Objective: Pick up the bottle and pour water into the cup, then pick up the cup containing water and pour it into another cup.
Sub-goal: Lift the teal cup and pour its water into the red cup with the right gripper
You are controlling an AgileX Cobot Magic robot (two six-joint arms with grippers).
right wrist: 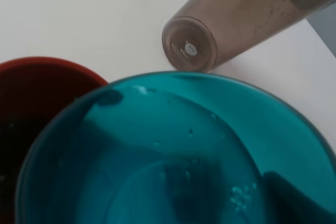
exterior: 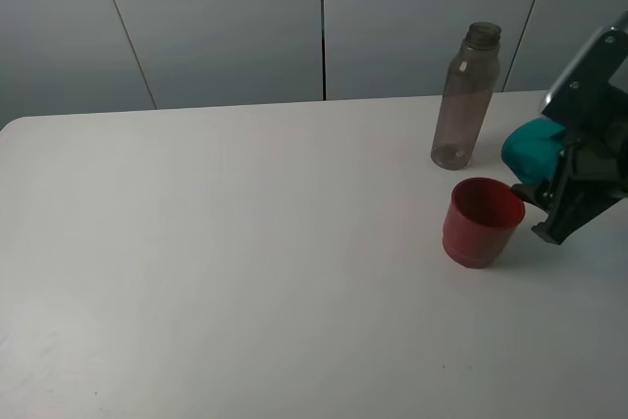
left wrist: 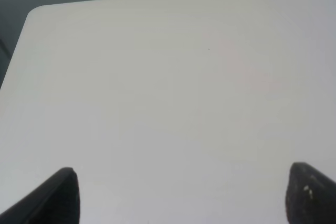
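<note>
R fingers (exterior: 564, 208) are clamped on the teal cup (exterior: 532, 149), held off the desk (exterior: 245, 262) just beside and above the red cup (exterior: 481, 221) rim, on its far-right side. It looks tipped, tho exact angle is hard to read. Wrist view looks straight into the teal cup: droplets and what seems a little water inside, amt unclear. Red cup's inside is dark, so can't tell if anything has landed there. Bottle (exterior: 465, 100) stands upright on the desk behind both cups, no cap, nothing touching it. L fingers (left wrist: 60, 195) are spread wide over bare desk, well apart from it all.

Judgement: bottle-to-cup pour prob done, cup pickup done. Left: the pour into the red cup, in hand or about to start.
</note>
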